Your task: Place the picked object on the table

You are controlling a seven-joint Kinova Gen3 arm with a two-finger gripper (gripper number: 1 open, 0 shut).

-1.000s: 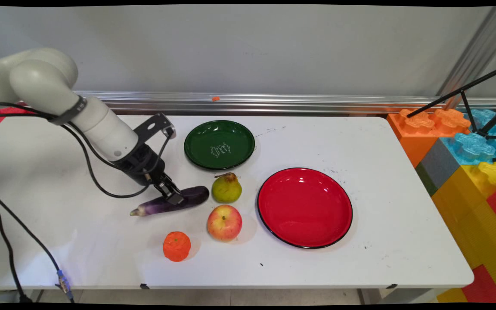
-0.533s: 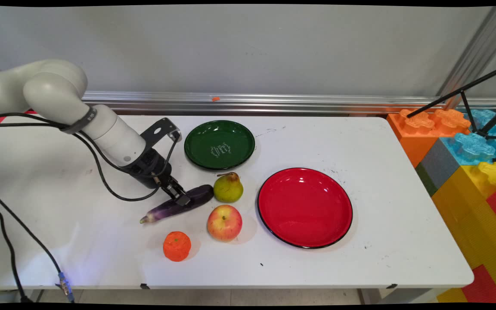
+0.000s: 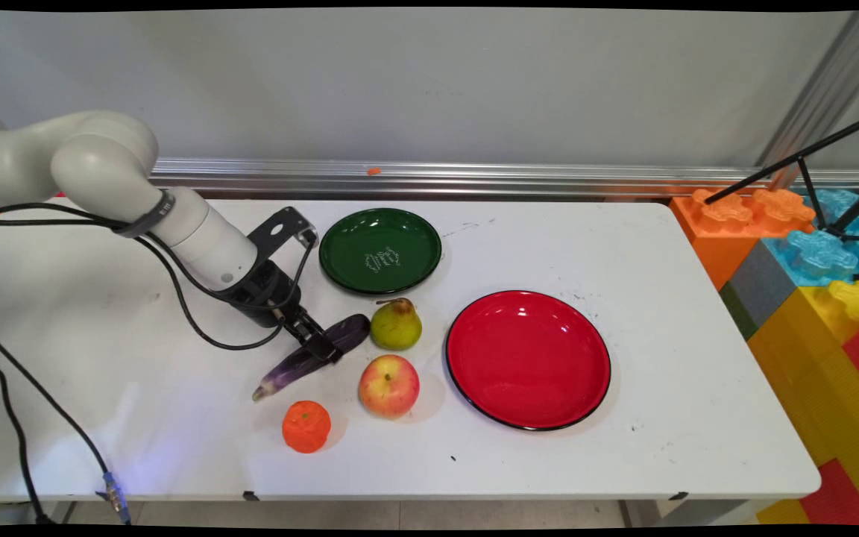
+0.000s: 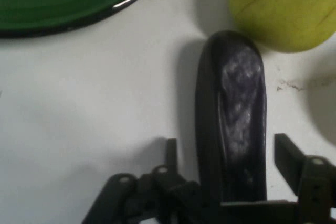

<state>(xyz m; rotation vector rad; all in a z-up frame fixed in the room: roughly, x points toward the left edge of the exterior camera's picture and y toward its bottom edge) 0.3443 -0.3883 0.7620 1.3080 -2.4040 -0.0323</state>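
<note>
Between the gripper's two black fingers lies the eggplant, its thick rounded end pointing away from the hand toward the pear. From the hand view the fingers stand on either side of the eggplant's body with a sliver of white table showing beside each, so the claw is spread and straddles it; whether a pad touches the skin I cannot tell. Seen from above, the eggplant rests on the table at a slant, its blunt dark end just beside the pear and its thin pale-green stem end pointing away from the pear toward the table's near left. Its skin is glossy dark purple, nearly black at the thick end, fading to lighter violet with whitish streaks toward the stem. The pear is yellow-green with a brown stalk. Beyond the pear sits the green plate; nearer than the pear stands the apple, and left of the apple the orange. To the pear's right lies the red plate.
</note>
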